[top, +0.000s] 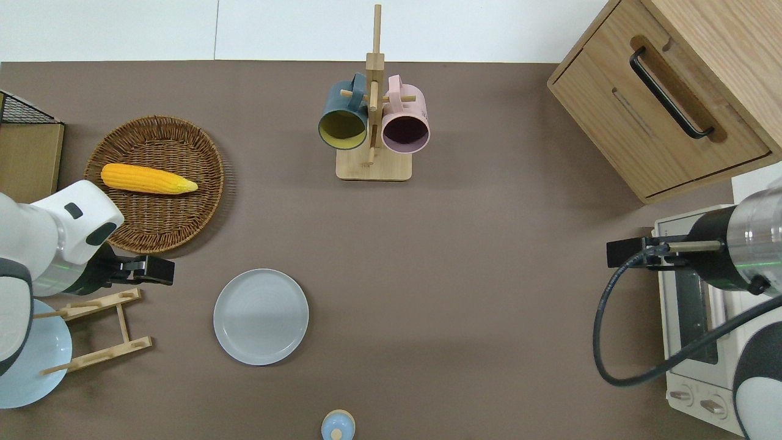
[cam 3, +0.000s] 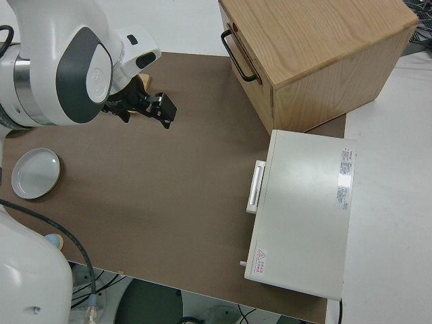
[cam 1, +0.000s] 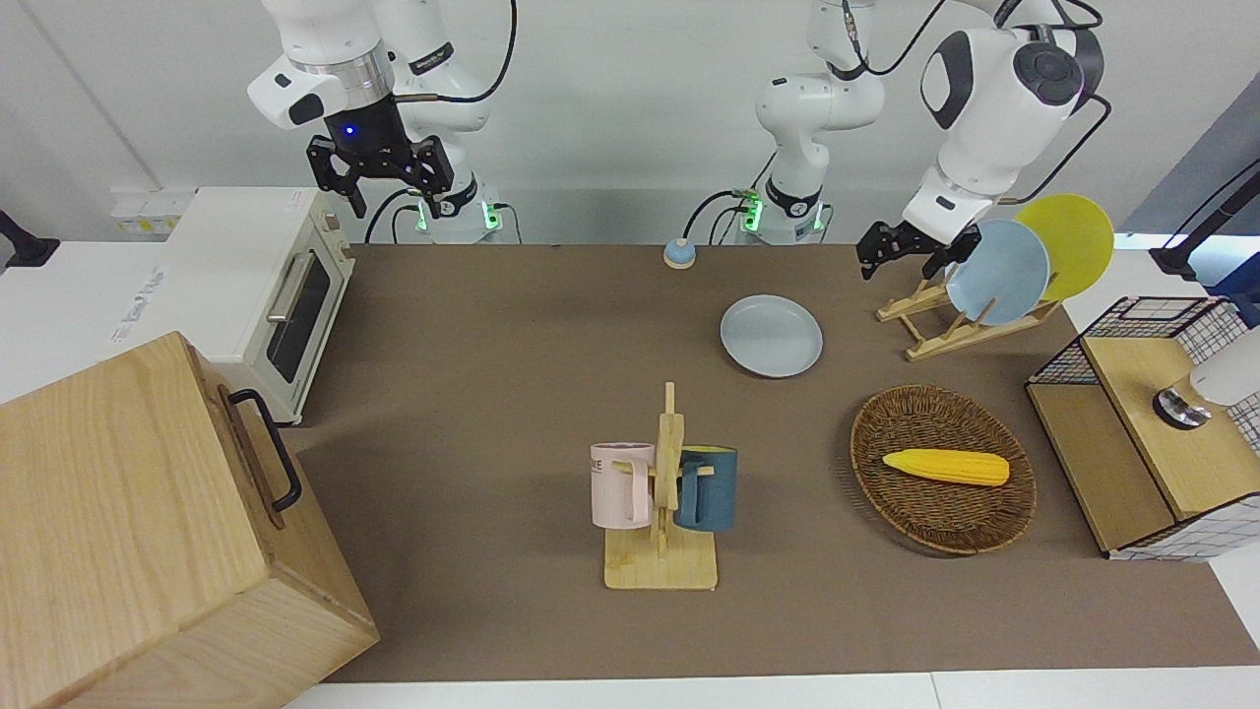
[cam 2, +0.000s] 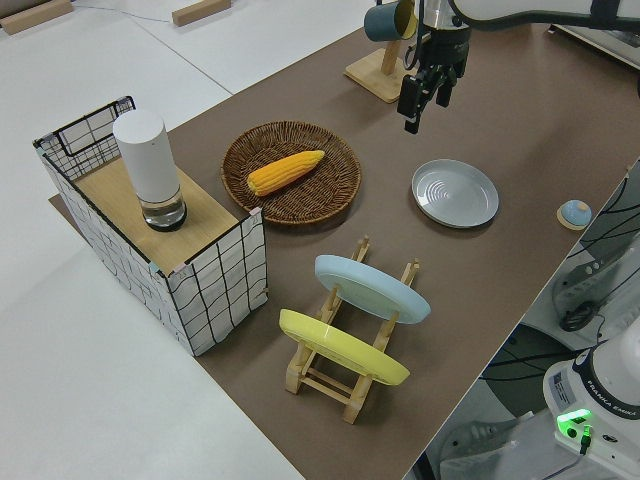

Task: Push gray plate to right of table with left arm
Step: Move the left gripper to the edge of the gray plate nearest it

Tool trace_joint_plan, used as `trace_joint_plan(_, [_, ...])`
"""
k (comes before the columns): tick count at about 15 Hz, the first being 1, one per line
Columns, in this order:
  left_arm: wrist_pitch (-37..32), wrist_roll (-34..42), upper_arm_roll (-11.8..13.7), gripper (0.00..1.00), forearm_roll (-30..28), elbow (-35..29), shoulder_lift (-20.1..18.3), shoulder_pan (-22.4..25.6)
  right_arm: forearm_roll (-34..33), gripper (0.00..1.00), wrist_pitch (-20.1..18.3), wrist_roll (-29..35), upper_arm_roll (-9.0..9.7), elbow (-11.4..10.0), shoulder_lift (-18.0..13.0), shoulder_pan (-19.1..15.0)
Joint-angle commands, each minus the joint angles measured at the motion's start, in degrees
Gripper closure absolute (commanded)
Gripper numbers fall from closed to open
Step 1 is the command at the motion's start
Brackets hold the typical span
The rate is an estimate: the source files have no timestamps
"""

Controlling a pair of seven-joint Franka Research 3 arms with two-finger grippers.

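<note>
The gray plate (cam 1: 771,336) (top: 261,316) (cam 2: 455,193) (cam 3: 35,173) lies flat on the brown table (cam 1: 492,394), somewhat toward the left arm's end and close to the robots. My left gripper (cam 1: 898,258) (top: 160,269) (cam 2: 425,97) hangs open and empty in the air. In the overhead view it is over bare table between the wicker basket (top: 153,239) and the wooden dish rack (top: 98,330), beside the plate and clear of it. The right arm is parked, its gripper (cam 1: 389,192) (cam 3: 156,108) open.
The basket holds a corn cob (cam 1: 947,466). The dish rack carries a sky-blue plate (cam 1: 999,271) and a yellow plate (cam 1: 1068,241). A mug tree (cam 1: 664,492) stands mid-table. A toaster oven (cam 1: 285,295) and a wooden cabinet (cam 1: 148,532) stand at the right arm's end, a wire-framed box (cam 1: 1132,443) at the other.
</note>
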Motion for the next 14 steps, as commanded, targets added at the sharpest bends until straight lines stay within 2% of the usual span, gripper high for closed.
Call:
trace_joint_plan(1, [9.53, 0.28, -0.79, 0.01, -3.55, -10.92, -4.29, 1.68, 1.23, 0.005, 0.01, 0.59, 0.83, -1.56, -1.57, -1.4])
trace_joint_plan(5, [10.33, 0.11, -0.96, 0.01, -3.64, -14.8, -5.7, 2.03, 1.23, 0.005, 0.01, 0.59, 0.83, -1.56, -1.57, -1.4])
trace_joint_plan(8, [13.58, 0.11, -1.58, 0.01, -3.82, -19.71, -5.7, 2.47, 1.23, 0.005, 0.01, 0.59, 0.83, -1.56, -1.57, -1.4])
trace_joint_plan(14, [24.99, 0.19, -4.83, 0.02, -7.95, -30.09, -5.79, 3.35, 1.23, 0.005, 0.01, 0.67, 0.83, -1.56, -1.57, -1.4])
